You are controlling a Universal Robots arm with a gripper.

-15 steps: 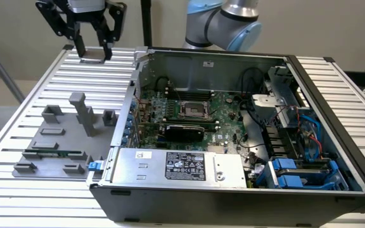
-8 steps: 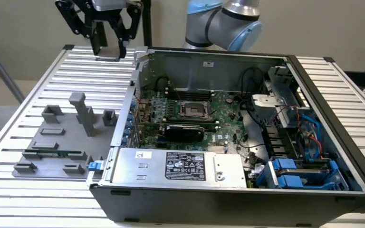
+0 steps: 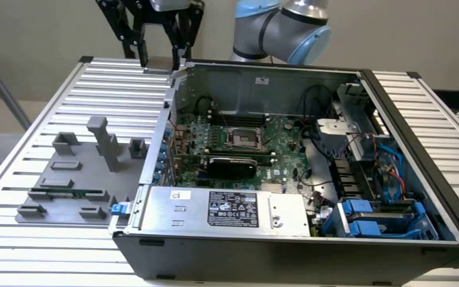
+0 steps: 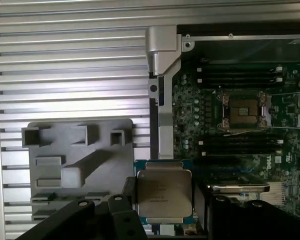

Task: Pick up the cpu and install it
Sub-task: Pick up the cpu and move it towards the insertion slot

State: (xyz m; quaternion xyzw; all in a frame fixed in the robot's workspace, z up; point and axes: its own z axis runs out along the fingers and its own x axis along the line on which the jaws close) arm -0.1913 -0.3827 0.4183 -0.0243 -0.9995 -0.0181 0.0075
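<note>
Claw (image 3: 160,60) jaws stood fairly wide, closed from two sides on the cpu (image 4: 164,192). The chip sat flat between the dark fingers (image 4: 127,205), its silvery-grey plate turned up to the wrist camera and a thin green rim showing around it. The claw hung raised, touching nothing else, above the far corner of the open computer case (image 3: 293,257) on the exterior view's left. The robot arm (image 3: 281,27) reached in from behind the case.

Inside the case, the motherboard (image 3: 238,149) lay flat, and near its middle the socket (image 3: 241,139) showed its tan contact field within a metal frame. A power supply (image 3: 229,209) with a dark label filled the case's near side.

Outside the case, on the exterior view's left, a grey fixture block (image 3: 78,173) rested on the ribbed bench (image 3: 22,143). A narrow green memory stick (image 3: 74,193) lay in one of the block's slots, well apart from the claw.
</note>
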